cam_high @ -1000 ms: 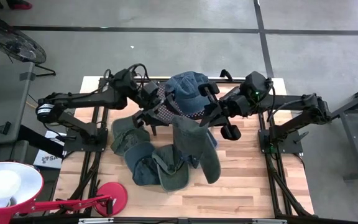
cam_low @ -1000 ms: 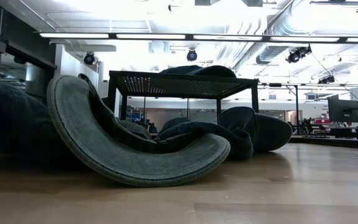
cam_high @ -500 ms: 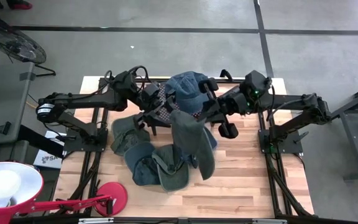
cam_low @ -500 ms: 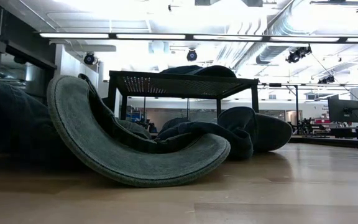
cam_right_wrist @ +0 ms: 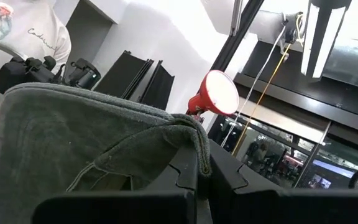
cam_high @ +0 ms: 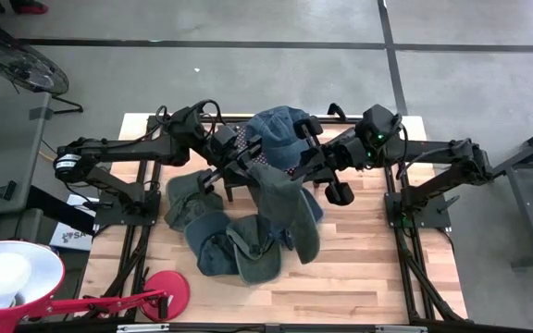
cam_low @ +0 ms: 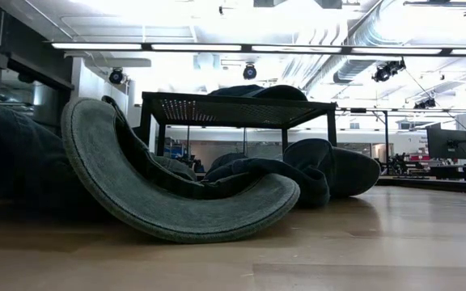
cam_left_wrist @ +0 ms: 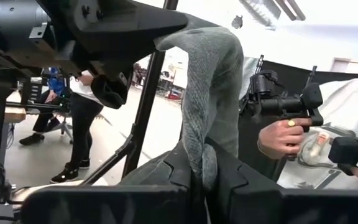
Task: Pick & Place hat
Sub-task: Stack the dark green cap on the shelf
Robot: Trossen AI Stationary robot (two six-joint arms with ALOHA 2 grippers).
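Handover step, right to left: both grippers pinch one green hat [cam_high: 290, 208], hanging just in front of the black rack [cam_high: 248, 153]. Left gripper [cam_high: 253, 166] and right gripper [cam_high: 296, 174] are each clamped on its fabric. Next: likely carry it clear of the hat pile [cam_high: 225, 236] beside the rack. Wrist views show the pinches; the low view shows only the pile and rack.

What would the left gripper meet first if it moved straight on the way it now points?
Probably the right gripper: the left gripper points right, both shut on the grey-green fabric hat.
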